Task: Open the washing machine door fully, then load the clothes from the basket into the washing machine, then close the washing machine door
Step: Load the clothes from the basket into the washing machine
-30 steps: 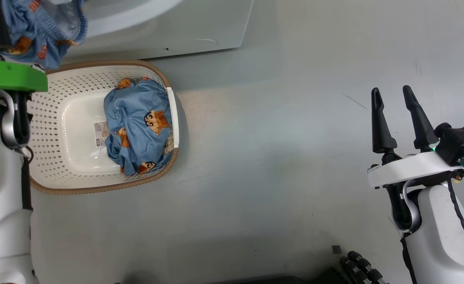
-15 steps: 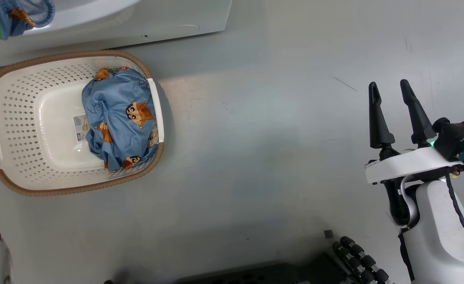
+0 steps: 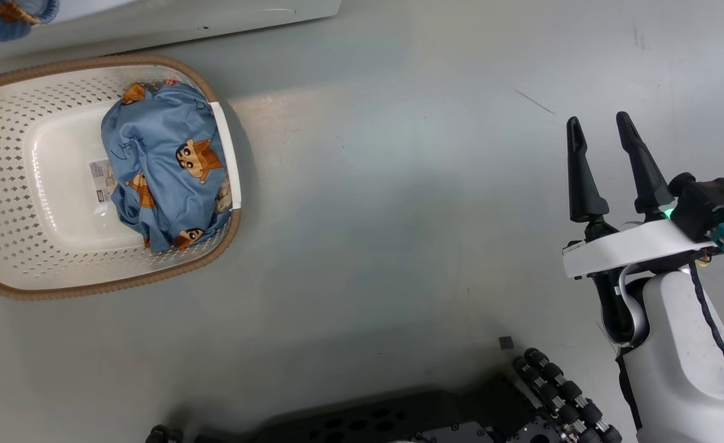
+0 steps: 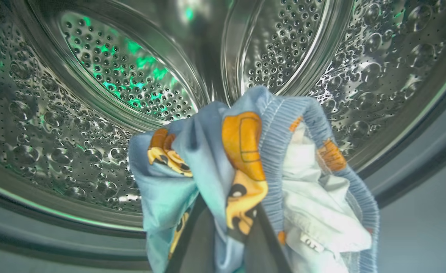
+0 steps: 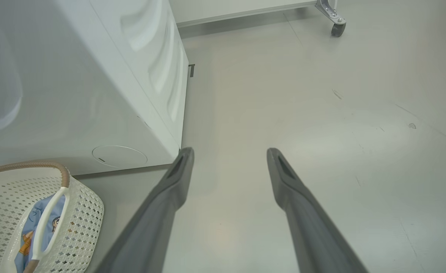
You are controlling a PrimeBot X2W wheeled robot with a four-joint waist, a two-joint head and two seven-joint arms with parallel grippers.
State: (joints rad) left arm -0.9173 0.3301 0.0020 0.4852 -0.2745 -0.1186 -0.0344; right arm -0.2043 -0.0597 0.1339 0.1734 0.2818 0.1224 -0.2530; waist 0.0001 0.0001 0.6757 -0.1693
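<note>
1. The left hand [image 4: 228, 212] pinches a bunched blue garment [image 4: 245, 159], fabric pressed between its two fingers and draped over both. It is at the mouth of the washing machine [image 3: 152, 24], with the steel drum [image 4: 56, 125] straight ahead.
2. Likely risk: if released this close to the machine's mouth, the garment could land on the lip and slide back out, or hang where the door would trap it. It probably needs carrying deeper first.
3. Second risk: the cloth wraps both fingers, so it may cling and be dragged back out of the machine when the hand withdraws.
4. The held bundle lies across the fingers, its long axis running left to right, ribbed hem on the right.
5. The rest of the clothes [image 3: 159, 166] lie in the basket [image 3: 5, 123] on the floor just in front of the machine. That bundle's long axis runs toward and away from the machine; the basket's runs along the machine's front.
6. The right hand [image 3: 599, 120] is spread and empty, well off the machine's front corner.
</note>
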